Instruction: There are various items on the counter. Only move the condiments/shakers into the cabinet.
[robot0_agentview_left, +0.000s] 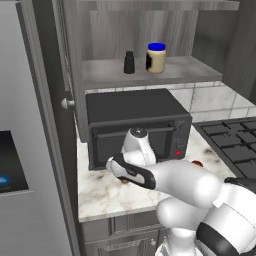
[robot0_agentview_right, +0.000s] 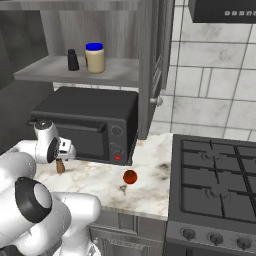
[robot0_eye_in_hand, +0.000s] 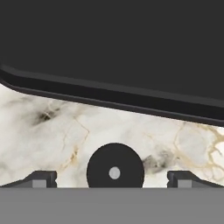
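The cream jar with a blue lid and the small black shaker stand side by side on the cabinet shelf. The slim brown wooden shaker stands upright on the marble counter, just in front of the toaster oven. My gripper hangs straight over it, pointing down. In the hand view the shaker's round dark top lies between my fingertips, which stand wide open on either side without touching it.
A black toaster oven fills the back of the counter under the shelf. A small red tomato lies to the right, near the black stove. The cabinet door hangs open on the right.
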